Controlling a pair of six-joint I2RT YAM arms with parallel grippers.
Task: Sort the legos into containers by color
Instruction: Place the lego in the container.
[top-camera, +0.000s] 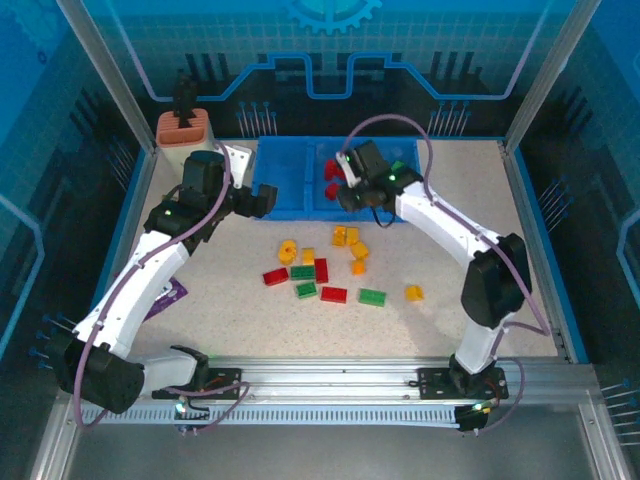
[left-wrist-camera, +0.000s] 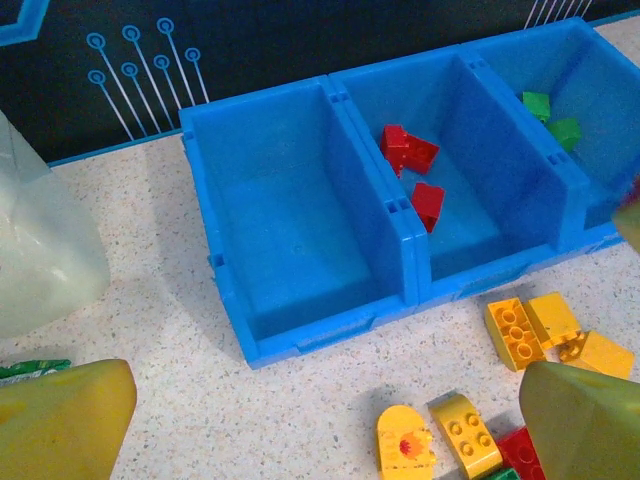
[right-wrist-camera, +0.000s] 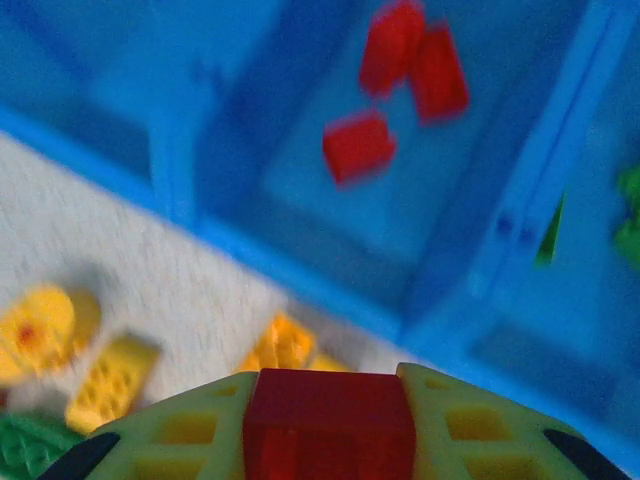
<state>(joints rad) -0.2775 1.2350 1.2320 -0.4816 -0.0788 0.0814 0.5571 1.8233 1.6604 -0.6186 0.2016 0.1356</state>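
A: What's the biggest thing there?
B: The speckled counter (top-camera: 250, 325). Along its far edge sits the blue tray (top-camera: 285, 165), three square compartments side by side.

A: And the arms?
B: The left gripper (top-camera: 264, 200) hangs just in front of the tray's left compartment, jaws spread wide. The right gripper (top-camera: 345, 190) is over the front of the middle compartment, pinched narrow on a red brick (right-wrist-camera: 328, 415) that fills the space between its fingers.

A: Where are the legos?
B: Three red legos (left-wrist-camera: 410, 150) lie in the middle compartment, two of them touching. Two green ones (left-wrist-camera: 563, 130) lie in the right compartment. The loose legos (top-camera: 320, 270) are scattered on the counter in front of the tray, yellow, red and green mixed.
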